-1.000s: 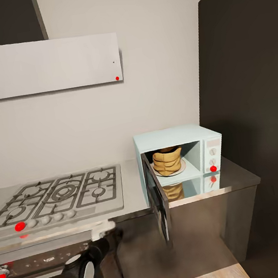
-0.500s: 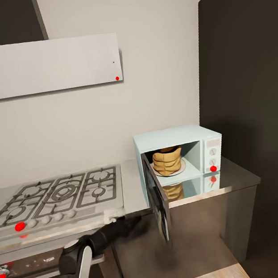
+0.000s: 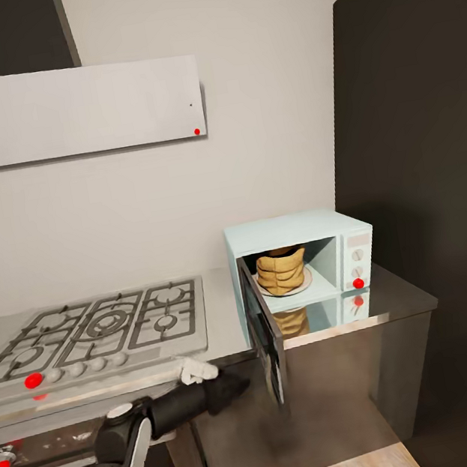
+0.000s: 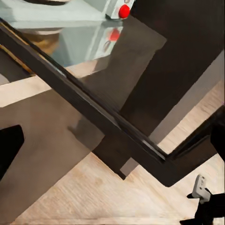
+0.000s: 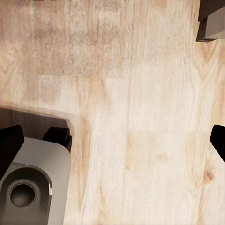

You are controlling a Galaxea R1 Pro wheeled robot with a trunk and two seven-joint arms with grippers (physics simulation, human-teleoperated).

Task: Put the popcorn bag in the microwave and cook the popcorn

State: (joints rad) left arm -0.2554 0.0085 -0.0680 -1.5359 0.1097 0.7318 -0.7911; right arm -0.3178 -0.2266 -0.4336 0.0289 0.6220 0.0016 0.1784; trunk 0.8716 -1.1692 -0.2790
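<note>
On the right end of the countertop [image 3: 404, 296] I see the microwave [image 3: 304, 267] with its door [image 3: 266, 338] swung wide open toward me. The popcorn bag [image 3: 282, 271] stands upright inside on the round plate [image 3: 302, 283], well back from the opening. The door's free edge hangs out past the counter's front edge, over open floor.

My left arm reaches in low from the near left, below the counter lip. The left gripper [image 3: 232, 386] sits just left of the door's outer face; I cannot tell whether it touches. In the left wrist view both dark fingertips [image 4: 9, 147] sit at opposite edges of the frame, so the fingers are spread wide with nothing between them. The door's dark edge [image 4: 93, 110] crosses that view diagonally.

Hob [image 3: 98, 332] lies left of the microwave, with a bare strip of counter between them. A tall dark cabinet [image 3: 422, 179] closes off the right side.

The right gripper [image 5: 112, 140] is spread over the wood floor [image 5: 140, 117], fingertips [image 5: 9, 145] far apart, a grey part of the robot base [image 5: 33, 187] below it.
</note>
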